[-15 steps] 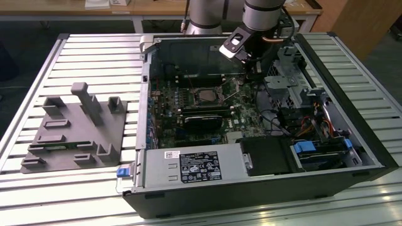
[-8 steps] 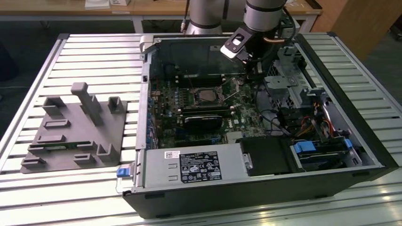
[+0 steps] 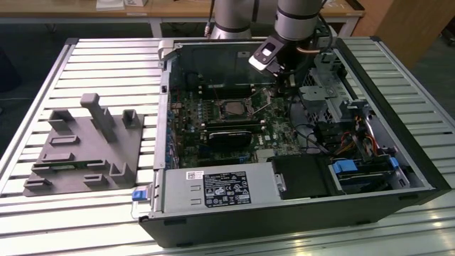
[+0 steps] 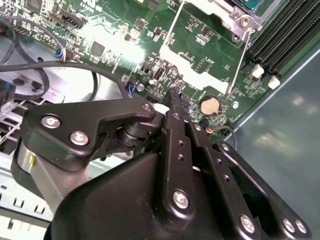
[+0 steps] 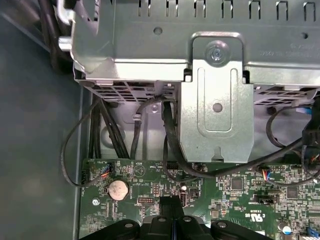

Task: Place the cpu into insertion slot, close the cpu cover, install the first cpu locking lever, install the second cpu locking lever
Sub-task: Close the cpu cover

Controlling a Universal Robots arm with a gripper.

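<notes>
your empty gripper (image 4: 173, 97) hangs pinched shut near the open cpu cover (image 4: 175, 54), its narrow tip seemingly meant for pushing.

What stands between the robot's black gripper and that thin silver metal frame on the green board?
Nothing visible. In the second wrist view the black gripper hangs just short of the thin silver-grey cpu cover, with only the green motherboard and its low parts between them.

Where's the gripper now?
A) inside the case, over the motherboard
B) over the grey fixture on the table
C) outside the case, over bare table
A: the exterior view shows the gripper inside the open case, above the motherboard, on the exterior view's right of the cpu.
</notes>
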